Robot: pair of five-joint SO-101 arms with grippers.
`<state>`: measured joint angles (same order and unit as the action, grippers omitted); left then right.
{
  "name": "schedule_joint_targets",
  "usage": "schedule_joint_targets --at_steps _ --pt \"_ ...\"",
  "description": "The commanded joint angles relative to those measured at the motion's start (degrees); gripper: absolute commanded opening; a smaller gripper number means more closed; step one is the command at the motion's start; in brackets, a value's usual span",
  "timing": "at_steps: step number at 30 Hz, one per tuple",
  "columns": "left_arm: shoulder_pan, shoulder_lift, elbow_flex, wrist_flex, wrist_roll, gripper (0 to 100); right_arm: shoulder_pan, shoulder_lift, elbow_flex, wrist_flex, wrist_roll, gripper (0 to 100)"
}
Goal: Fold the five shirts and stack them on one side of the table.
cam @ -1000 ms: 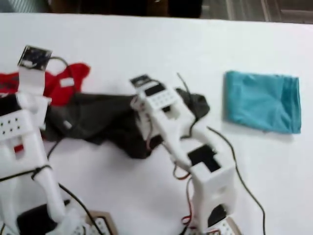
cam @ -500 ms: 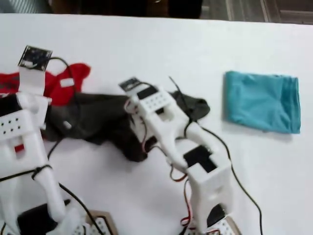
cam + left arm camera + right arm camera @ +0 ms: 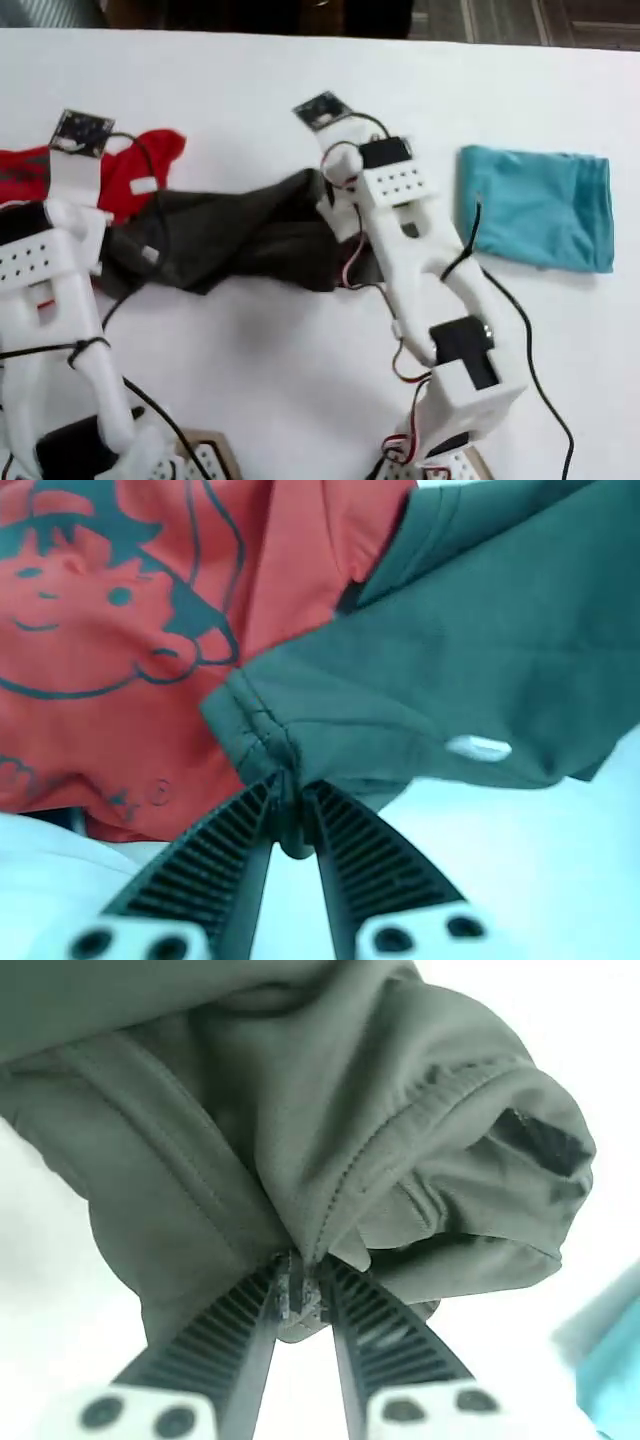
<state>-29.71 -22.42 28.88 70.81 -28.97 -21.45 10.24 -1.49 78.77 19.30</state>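
On the surface [image 3: 300, 90], the folded shirt [image 3: 537, 207] lies at the right, apart from the rest. The unfolded shirt [image 3: 230, 240] stretches across the middle, its left end overlapping a third shirt [image 3: 125, 180] at the left edge. The left tool [image 3: 290, 798] pinches its left end, the right tool [image 3: 305, 1278] its right end, near the folded shirt.

Crumpled dark shirt [image 3: 230, 240], folded teal shirt [image 3: 535, 205]
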Motion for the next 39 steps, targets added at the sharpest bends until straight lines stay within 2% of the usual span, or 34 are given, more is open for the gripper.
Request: schedule_joint_targets --at_steps 1,4,8,10,18,27,36,39 --pt "-0.18 -0.88 2.42 -2.2 -0.53 3 -1.27 2.15 -0.26 -1.19 0.88 2.4" --pt "-0.18 -0.88 4.62 -3.08 -0.53 3 -1.98 5.58 -0.53 -2.33 0.79 2.9" --pt "-0.18 -0.97 5.05 -2.99 -0.53 3 -2.24 4.53 -2.64 -0.31 -4.75 14.0" --pt "-0.18 -1.05 4.88 -2.99 -0.53 3 -2.24 2.68 -4.13 0.75 -6.07 16.5" --pt "-0.18 -1.32 4.62 -2.99 -0.53 3 -2.24 1.1 -2.29 1.89 -6.33 14.9" --pt "-0.18 -1.32 4.62 -3.08 -0.53 3 -10.24 1.63 -0.62 3.21 -6.42 14.8" --pt "-0.18 -1.32 4.62 -3.78 -0.53 3 -11.03 1.8 2.37 8.04 -5.8 14.8" --pt "-0.18 -1.32 4.62 -4.57 -0.44 3 -12.0 1.19 2.55 8.4 -3.25 13.5"
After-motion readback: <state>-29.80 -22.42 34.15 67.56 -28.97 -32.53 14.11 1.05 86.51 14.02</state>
